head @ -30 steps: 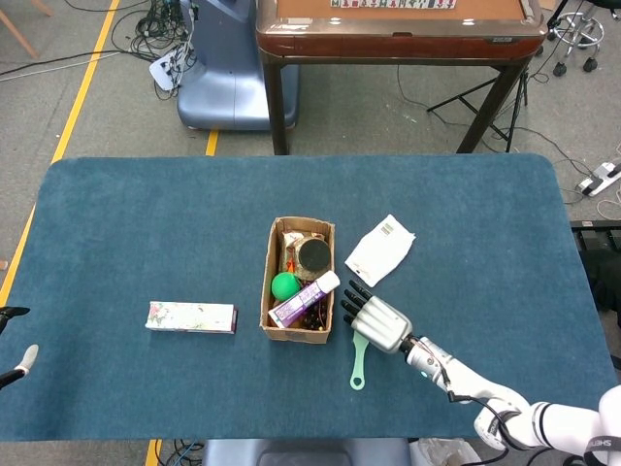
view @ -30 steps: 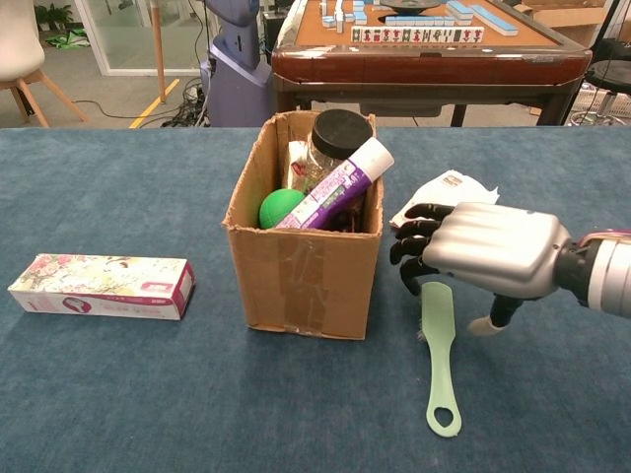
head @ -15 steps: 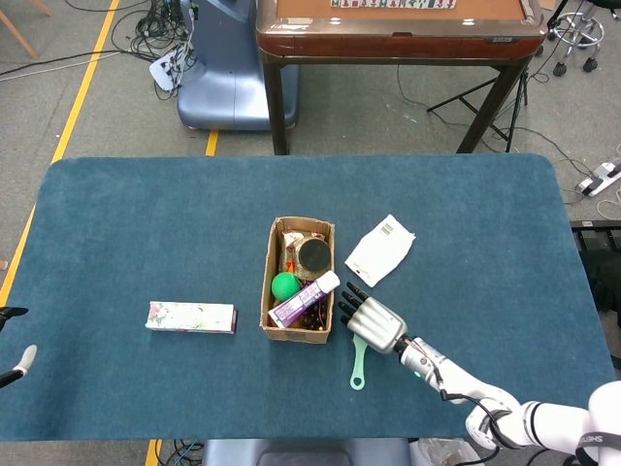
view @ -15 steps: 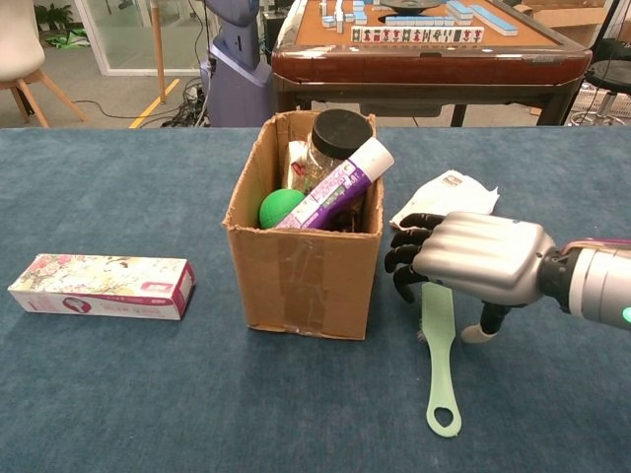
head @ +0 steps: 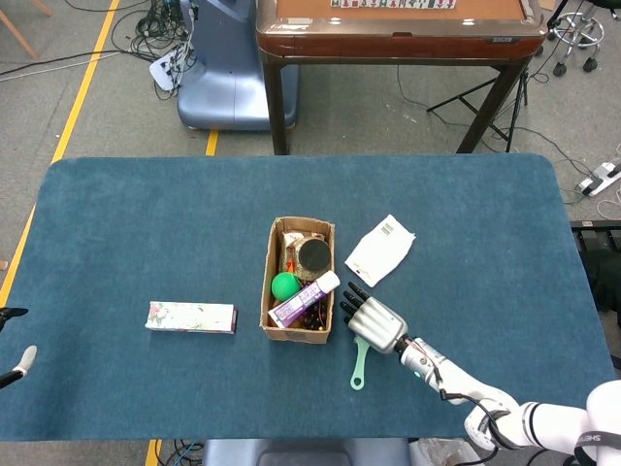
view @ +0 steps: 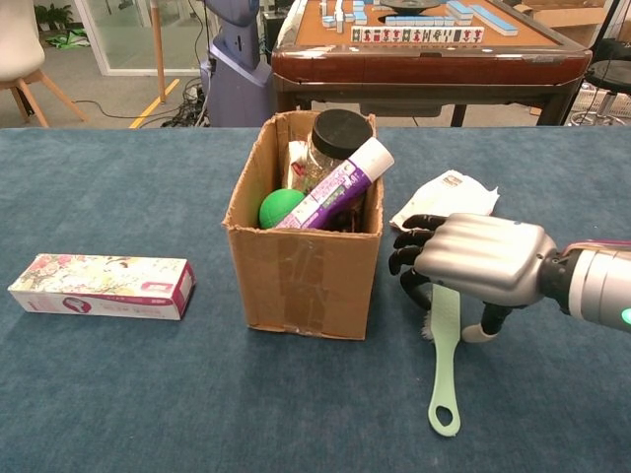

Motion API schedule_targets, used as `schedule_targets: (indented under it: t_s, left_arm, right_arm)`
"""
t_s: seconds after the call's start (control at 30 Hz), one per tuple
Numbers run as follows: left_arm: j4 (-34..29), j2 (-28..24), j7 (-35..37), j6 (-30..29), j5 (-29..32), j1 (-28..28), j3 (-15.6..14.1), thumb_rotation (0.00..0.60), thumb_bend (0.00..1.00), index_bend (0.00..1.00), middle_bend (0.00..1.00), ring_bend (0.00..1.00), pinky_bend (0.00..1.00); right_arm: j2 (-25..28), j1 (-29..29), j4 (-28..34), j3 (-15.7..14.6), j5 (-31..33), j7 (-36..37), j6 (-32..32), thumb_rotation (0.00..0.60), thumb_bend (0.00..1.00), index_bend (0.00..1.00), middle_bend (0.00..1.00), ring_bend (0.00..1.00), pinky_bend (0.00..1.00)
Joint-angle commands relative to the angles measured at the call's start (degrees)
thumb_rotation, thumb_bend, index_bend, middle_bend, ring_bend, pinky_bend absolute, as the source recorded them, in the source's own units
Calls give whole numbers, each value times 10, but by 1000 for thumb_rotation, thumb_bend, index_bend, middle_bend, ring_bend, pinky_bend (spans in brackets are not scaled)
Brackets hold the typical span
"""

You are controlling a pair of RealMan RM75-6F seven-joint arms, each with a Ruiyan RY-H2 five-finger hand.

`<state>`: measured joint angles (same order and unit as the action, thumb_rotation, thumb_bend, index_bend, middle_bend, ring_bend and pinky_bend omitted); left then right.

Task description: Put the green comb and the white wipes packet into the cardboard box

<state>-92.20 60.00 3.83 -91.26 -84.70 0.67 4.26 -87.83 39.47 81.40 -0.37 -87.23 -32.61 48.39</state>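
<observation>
The green comb [head: 358,364] [view: 444,374] lies on the blue table just right of the cardboard box [head: 267,291] [view: 301,276]. My right hand [head: 374,323] [view: 478,261] covers its bristled end, fingers curled down on one side and thumb on the other, gripping it. The handle end still rests on the cloth. The white wipes packet [head: 379,249] [view: 449,192] lies flat behind the hand, right of the box. Only a sliver of my left hand [head: 17,361] shows at the left edge of the head view; its pose is unclear.
The box holds a green ball [head: 283,284], a purple-and-white tube [view: 335,192] and a black-lidded jar [view: 340,133]. A flowered carton [head: 191,316] [view: 99,286] lies to the left. A wooden game table [head: 398,29] stands beyond the far edge.
My right hand lowered and its fingers closed around the comb's bristled end. The comb's top end swung slightly to the right.
</observation>
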Motion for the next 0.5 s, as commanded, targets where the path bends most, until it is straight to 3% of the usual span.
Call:
schedule_targets:
  t_s: [0.03,0.5]
  left_arm:
    - [0,0,0,0,0,0,0,600,279,300,322,231,407]
    - [0,-1,2,0,-3,-1,-1,600,279,300,322,231,407]
  right_arm:
    - [-1,1,-1,-1,1,0,1,600,153,517,227,98,74]
    - [-18,4,-20,-5,-1,-10,12,600,166,529,258,99,74]
